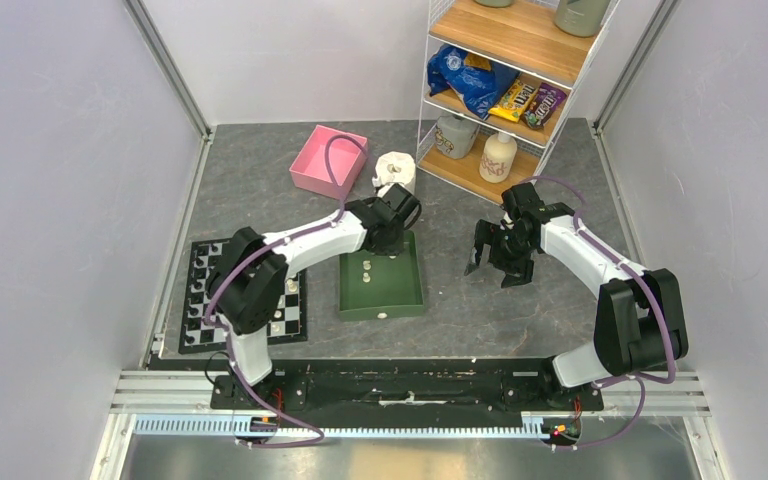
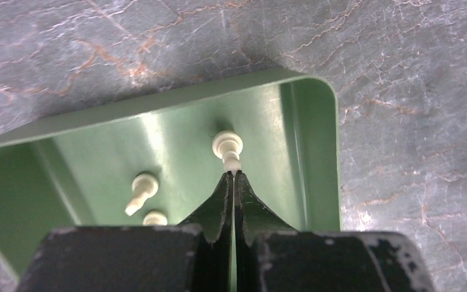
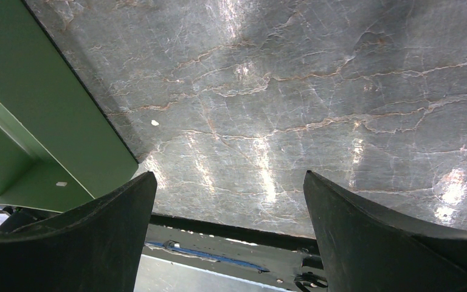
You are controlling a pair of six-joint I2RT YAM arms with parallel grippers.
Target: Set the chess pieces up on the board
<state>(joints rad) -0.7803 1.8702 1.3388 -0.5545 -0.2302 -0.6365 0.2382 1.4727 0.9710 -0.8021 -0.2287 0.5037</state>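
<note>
Since the chess piece (image 2: 227, 146) is tiny, light and slick, the left fingers (image 2: 221, 204), closed at its narrow end, may squirt it; right fingers (image 3: 97, 243) stand wide, empty.

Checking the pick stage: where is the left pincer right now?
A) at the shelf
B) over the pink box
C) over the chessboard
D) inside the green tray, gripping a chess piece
D: in the left wrist view the left pincer is shut, with its tips pinching the narrow end of a cream chess piece upright in the green tray.
</note>
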